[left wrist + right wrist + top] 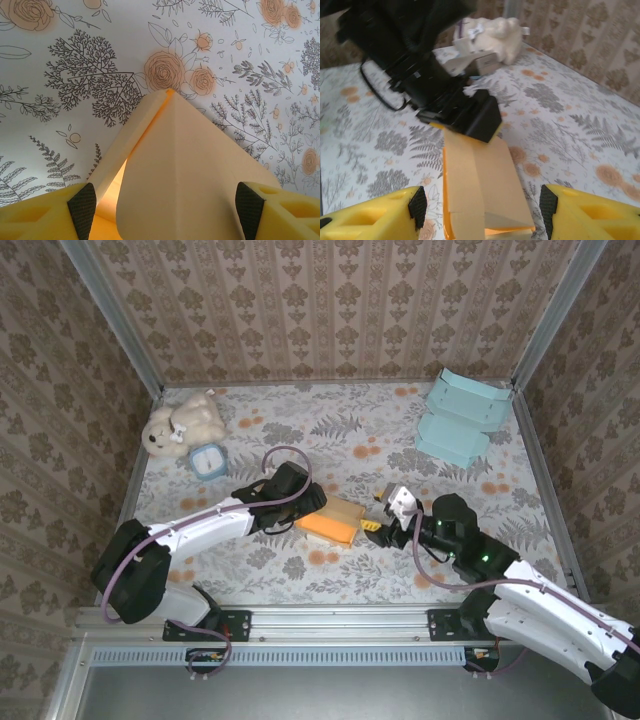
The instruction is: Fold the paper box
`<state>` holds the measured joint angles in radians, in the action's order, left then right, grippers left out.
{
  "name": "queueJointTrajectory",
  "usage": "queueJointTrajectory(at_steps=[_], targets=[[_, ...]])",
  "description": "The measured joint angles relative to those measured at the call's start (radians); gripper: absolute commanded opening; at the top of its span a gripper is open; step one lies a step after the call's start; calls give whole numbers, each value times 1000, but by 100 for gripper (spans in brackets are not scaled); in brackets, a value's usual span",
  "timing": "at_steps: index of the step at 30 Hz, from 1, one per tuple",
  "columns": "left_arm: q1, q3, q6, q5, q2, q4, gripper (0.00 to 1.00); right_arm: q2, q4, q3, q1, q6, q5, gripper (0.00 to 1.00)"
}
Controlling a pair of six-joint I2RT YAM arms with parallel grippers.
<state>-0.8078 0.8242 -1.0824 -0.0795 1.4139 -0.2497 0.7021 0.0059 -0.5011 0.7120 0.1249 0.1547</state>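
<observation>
At the middle of the table (300,440) your paper box (335,520) lies flat. The left gripper (165,202) straddles one end, fingers spread wide, not holding it. The right gripper (480,206) hovers empty, fingers apart, facing the flaps.

The paper box (333,519) is coloured orange and tan. The table (330,430) is printed white with grey ferns and orange roses.
</observation>
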Motion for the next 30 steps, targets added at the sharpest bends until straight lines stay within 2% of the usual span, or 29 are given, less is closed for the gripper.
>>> queueJointTrajectory(at_steps=[7,10,19,30], targets=[[-15,-16,-3,0,0,10,77,29,-63,-55,0,-251,-205,64],[-18,-18,-3,0,0,11,77,60,-83,-66,0,-348,-257,64],[-25,-23,-3,-3,0,11,77,212,-93,-80,3,-536,-298,62],[-32,-34,-3,-26,0,11,78,369,-46,-80,46,-605,-310,62]])
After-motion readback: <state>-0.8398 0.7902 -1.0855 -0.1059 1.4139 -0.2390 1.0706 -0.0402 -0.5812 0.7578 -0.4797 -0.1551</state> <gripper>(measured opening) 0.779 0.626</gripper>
